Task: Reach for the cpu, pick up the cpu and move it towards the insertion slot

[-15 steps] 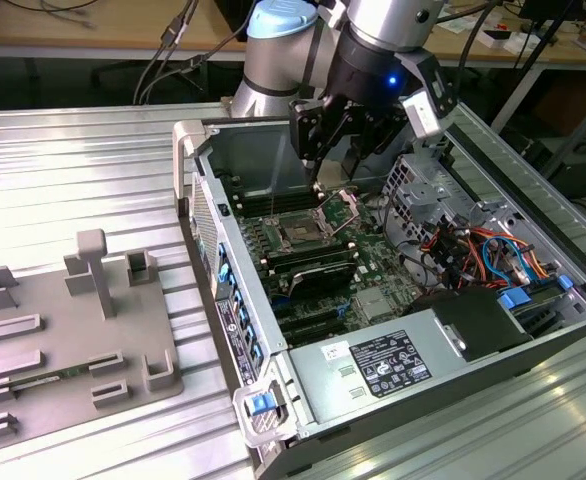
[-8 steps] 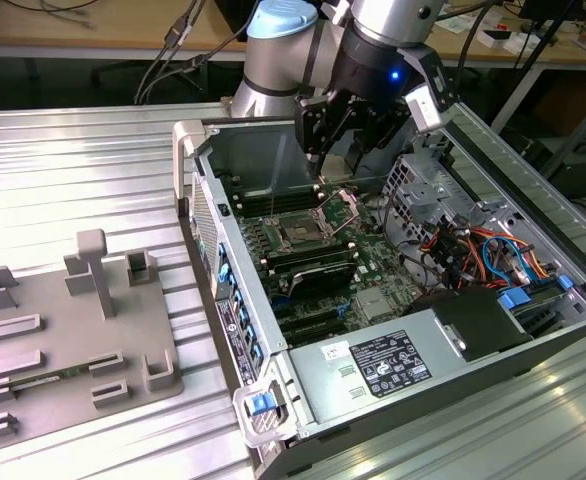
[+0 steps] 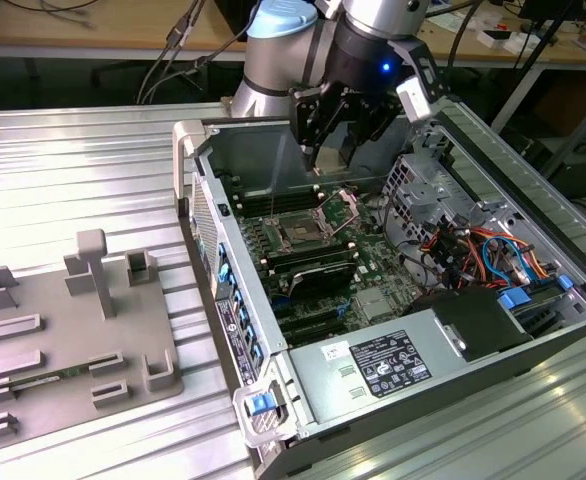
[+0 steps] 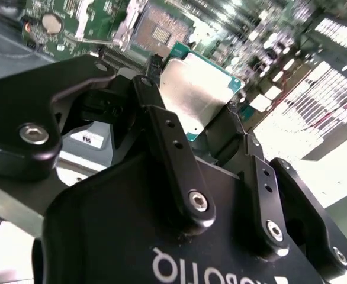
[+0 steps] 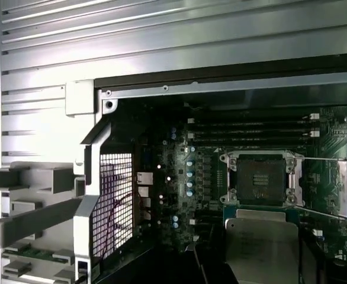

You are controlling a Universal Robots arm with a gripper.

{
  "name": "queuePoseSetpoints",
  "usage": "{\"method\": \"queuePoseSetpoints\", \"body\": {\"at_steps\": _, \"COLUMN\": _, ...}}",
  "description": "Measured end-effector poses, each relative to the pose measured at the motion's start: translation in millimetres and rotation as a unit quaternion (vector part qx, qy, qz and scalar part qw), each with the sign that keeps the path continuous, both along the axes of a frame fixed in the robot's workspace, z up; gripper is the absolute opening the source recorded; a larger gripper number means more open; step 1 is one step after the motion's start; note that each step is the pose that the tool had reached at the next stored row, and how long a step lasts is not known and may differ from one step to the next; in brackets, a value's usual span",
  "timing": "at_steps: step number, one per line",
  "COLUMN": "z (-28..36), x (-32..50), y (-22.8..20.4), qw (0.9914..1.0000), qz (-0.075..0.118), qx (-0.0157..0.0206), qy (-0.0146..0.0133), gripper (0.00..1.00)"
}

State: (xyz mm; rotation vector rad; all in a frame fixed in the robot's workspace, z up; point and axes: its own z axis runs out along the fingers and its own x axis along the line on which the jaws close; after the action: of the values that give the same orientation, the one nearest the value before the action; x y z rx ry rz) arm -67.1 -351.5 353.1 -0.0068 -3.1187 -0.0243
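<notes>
1. Grey fixture tray [image 3: 63, 330] on the table [image 3: 93, 180]: a few fixture slots are seen holding parts, the rest sit vacant.
2. Open case [image 3: 228, 300]: insertion slot [image 3: 301, 232] is seen vacant, lever raised.
3. Tool [image 3: 341, 135] is clenched on the cpu [image 4: 196, 94], held above the slot.
4. Risk: cpu held at its edges only; slip or tilt is judged possible, with bent socket pins.

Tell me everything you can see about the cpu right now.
The cpu is a small flat square chip with a pale silver metal top and a thin green rim. In both wrist views it sits clamped between the black fingers of the gripper, lifted off any surface and tilted. In the first wrist view the cpu hangs beside the open insertion slot, not yet in it. Its underside is hidden.
</notes>
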Motion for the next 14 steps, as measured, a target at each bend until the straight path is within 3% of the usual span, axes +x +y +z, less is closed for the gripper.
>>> {"method": "queuePoseSetpoints", "body": {"at_steps": 2, "z": -3.5, "x": 1.4, "y": 8.3, "qw": 1.0, "qz": -0.001, "qx": -0.0002, "qy": 0.0001, "gripper": 0.55}}
{"method": "queuePoseSetpoints", "body": {"at_steps": 7, "z": -5.7, "x": 5.4, "y": 23.3, "qw": 1.0, "qz": -0.001, "qx": -0.0017, "qy": 0.0004, "gripper": 0.55}}
{"method": "queuePoseSetpoints", "body": {"at_steps": 10, "z": -5.4, "x": 7.1, "y": 25.5, "qw": 1.0, "qz": -0.001, "qx": -0.0021, "qy": 0.0004, "gripper": 0.55}}
{"method": "queuePoseSetpoints", "body": {"at_steps": 14, "z": 0.8, "x": 8.5, "y": 26.2, "qw": 1.0, "qz": -0.001, "qx": -0.002, "qy": 0.0006, "gripper": 0.55}}
